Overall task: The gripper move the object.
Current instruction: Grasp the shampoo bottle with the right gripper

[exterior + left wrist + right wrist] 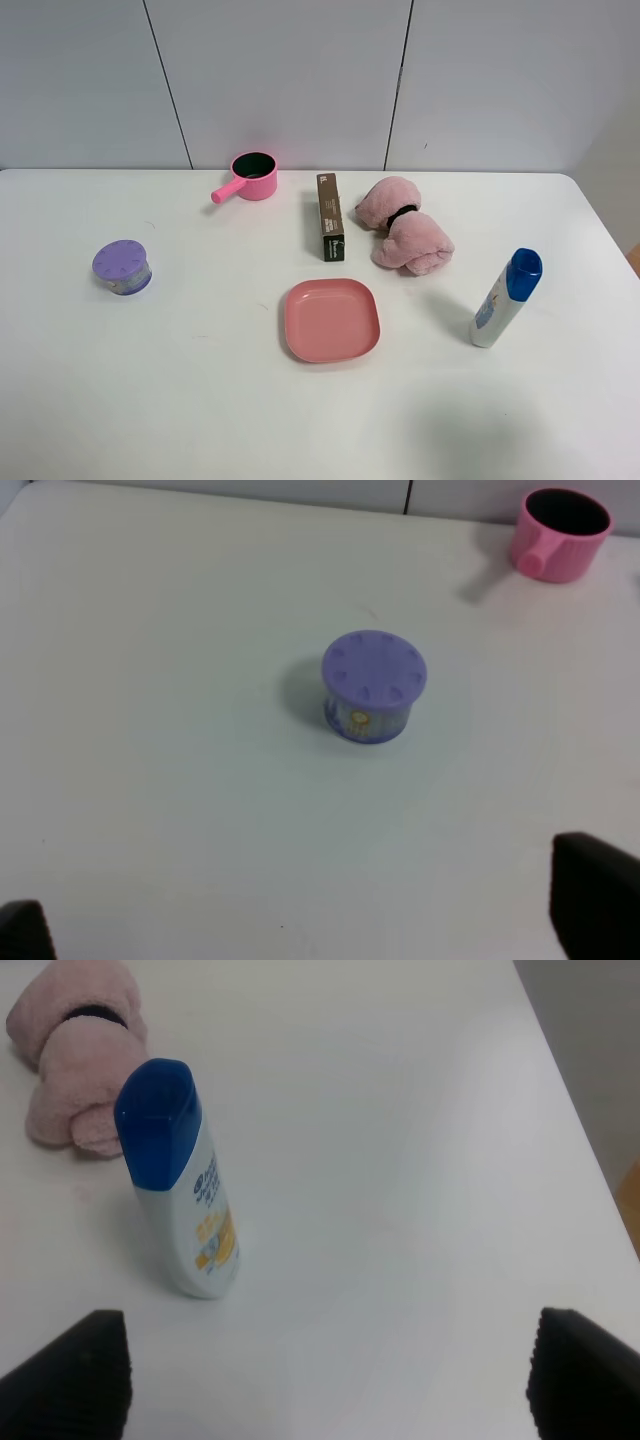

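White bottle [195,1230] stands tall on the bench [400,1160], so drop your wide-open right fingers [70,1375] around its waist, squeeze gently.

1. Bare table [580,260] is noted right of the bottle [506,298], out to the edge.
2. The bottle's left is bounded by the pink plush [405,237], near but apart.
3. The pink plate [331,319] is set well apart, with open surface between.

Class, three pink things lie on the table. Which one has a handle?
The pink pot near the wall: a stubby handle sticks out from its side. The pink plate is a flat dish and the pink plush a soft bundle.
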Motion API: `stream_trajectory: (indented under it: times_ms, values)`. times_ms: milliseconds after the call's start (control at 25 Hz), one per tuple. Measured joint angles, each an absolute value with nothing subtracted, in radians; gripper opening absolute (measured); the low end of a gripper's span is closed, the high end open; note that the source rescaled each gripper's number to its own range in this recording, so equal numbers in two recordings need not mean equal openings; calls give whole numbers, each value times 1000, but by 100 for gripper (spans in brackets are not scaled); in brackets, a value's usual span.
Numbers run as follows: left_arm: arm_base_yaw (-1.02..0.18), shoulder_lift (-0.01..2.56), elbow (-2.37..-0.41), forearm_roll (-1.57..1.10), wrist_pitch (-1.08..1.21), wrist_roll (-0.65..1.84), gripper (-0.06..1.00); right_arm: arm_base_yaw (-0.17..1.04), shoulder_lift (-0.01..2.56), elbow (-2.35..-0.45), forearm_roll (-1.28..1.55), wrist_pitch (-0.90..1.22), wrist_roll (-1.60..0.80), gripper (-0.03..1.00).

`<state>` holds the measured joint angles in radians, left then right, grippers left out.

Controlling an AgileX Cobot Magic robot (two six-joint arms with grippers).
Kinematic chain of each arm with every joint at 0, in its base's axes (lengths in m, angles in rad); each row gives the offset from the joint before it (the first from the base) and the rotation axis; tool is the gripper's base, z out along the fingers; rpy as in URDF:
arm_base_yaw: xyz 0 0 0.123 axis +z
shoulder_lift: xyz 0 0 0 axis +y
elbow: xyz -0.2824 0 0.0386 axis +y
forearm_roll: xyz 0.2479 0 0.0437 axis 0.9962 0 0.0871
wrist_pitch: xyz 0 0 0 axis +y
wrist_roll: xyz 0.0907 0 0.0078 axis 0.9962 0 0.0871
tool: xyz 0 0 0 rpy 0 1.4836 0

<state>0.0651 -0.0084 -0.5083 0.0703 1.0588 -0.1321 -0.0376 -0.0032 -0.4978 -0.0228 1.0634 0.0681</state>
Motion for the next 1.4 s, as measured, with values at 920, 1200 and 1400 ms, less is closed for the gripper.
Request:
stream_trajectory:
  times_ms: [920, 1200, 1400]
  values:
    - [65, -8, -508, 70, 1059, -132, 100, -38, 683, -629, -66, 643, 76, 83]
    - [65, -8, -508, 71, 1059, -132, 100, 23, 684, -578, -24, 633, 46, 82]
    - [65, -8, -508, 71, 1059, -132, 100, 64, 684, -462, -12, 560, 53, 81]
